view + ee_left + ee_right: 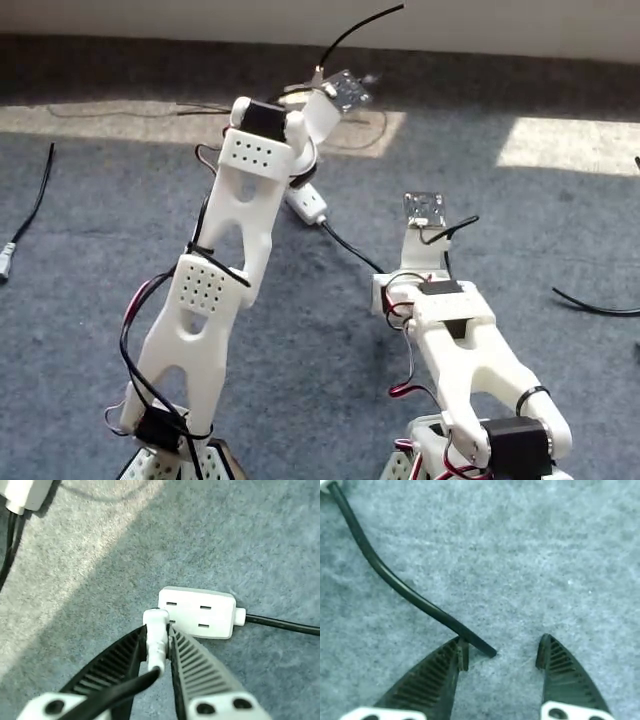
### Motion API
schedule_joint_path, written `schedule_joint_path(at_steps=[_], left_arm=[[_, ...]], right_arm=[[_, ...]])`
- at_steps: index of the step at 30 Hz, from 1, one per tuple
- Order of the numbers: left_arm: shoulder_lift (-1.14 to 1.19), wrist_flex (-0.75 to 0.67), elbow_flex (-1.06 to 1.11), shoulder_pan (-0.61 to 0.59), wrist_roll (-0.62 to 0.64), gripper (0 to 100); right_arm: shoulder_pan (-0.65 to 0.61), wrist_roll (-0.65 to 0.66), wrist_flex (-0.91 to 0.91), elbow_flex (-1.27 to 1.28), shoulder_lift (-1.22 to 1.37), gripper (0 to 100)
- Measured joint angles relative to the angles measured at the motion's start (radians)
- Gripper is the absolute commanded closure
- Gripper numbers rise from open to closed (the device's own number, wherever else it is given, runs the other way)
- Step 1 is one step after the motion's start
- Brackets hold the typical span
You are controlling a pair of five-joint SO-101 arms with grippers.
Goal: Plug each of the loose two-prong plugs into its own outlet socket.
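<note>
My left gripper [157,647] is shut on a white two-prong plug [156,632], whose black cord trails back between the fingers. The plug's front end touches the near edge of a white outlet block [197,612], beside one pair of slots; its prongs are hidden. In the high view the block [308,203] lies under the left arm's wrist. My right gripper [500,655] hangs open just above the carpet. The block's black cable [395,582] runs past one of its fingertips [461,652], with nothing held between them.
Grey carpet covers the whole surface, with sunlit patches at the back. Another white outlet block [25,492] with black cords lies near the left gripper. A loose plug [5,260] on a black cord lies far left. One more black cord [590,300] lies at the right.
</note>
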Motion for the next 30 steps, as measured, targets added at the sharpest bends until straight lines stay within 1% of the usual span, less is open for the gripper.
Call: schedule_joint_path(at_steps=[6, 14, 19, 26, 30], left_arm=[[0.000, 0.000, -0.061, 0.011, -0.002, 100], [0.002, 0.000, -0.058, 0.006, -0.002, 100], [0.002, 0.003, -0.052, 0.031, -0.002, 100], [0.002, 0.003, -0.052, 0.046, 0.044, 100], [0.002, 0.003, -0.005, 0.041, 0.048, 100]], right_arm=[[0.000, 0.000, 0.000, 0.000, 0.000, 76.4], [0.000, 0.000, 0.000, 0.000, 0.000, 76.4], [0.000, 0.000, 0.000, 0.000, 0.000, 76.4], [0.000, 0.000, 0.000, 0.000, 0.000, 76.4], [0.000, 0.000, 0.000, 0.000, 0.000, 76.4]])
